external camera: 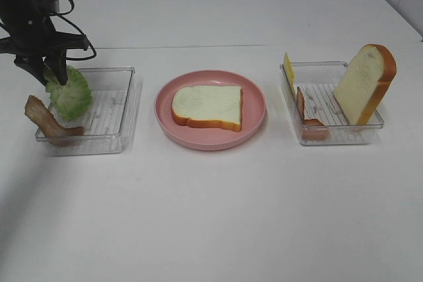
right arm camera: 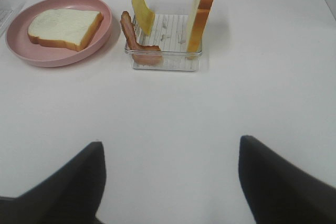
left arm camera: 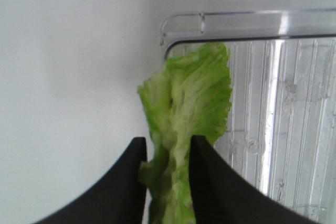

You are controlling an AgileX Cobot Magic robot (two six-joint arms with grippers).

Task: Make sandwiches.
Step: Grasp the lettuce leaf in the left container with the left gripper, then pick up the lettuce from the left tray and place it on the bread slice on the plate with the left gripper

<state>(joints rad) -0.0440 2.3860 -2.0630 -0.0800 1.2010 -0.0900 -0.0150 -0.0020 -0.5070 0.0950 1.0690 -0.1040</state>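
High view, left tool (external camera: 51, 74) at upper left pinching lettuce leaf (external camera: 71, 96) at left tray (external camera: 125, 107) rim, bread slice (external camera: 208, 107) flat on pink plate (external camera: 254, 122) mid-frame, left wrist, fingers (left arm camera: 126, 182) pressed on both sides of the lettuce leaf, right wrist, right tool (right arm camera: 170, 142) spread over table (right arm camera: 294, 77)

Bread (external camera: 207, 106) on plate (external camera: 256, 97), between L tray (external camera: 109, 115) & R tray (external camera: 324, 107)

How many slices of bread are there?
2. One bread slice lies flat on the pink plate. The other slice stands leaning in the right-hand clear tray. I see no others hiding.
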